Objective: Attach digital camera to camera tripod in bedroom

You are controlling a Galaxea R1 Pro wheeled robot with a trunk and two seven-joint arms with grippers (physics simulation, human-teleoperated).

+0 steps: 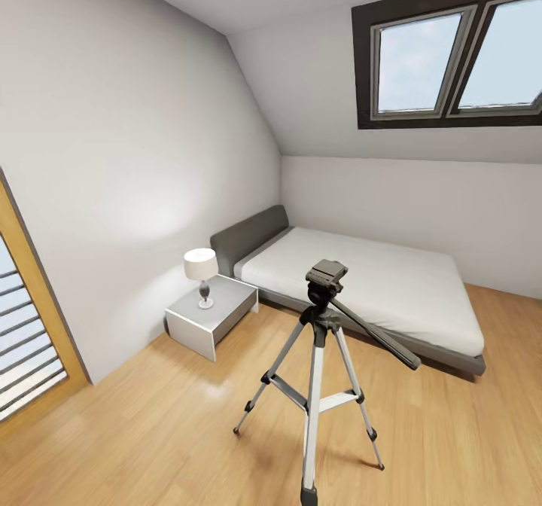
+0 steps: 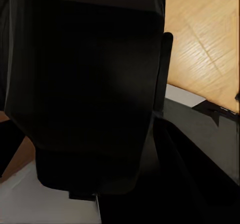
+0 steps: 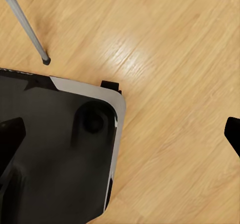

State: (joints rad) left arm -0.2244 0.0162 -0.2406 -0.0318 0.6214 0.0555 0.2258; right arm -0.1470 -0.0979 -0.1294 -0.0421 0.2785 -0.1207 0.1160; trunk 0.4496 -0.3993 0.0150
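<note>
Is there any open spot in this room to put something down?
The mattress of the bed is bare. So is the wood floor between the nightstand and the camera tripod. The nightstand top has a lamp near its back edge, with bare room in front. The tripod's spread legs crowd the middle.

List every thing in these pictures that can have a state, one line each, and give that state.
camera tripod: standing upright, legs spread on the floor, mounting plate bare.
tripod handle: angled downward.
lamp: upright on the bedside table.
bedside table: standing beside the bed.
bed: made, nothing on it.
skylights: shut.
</note>
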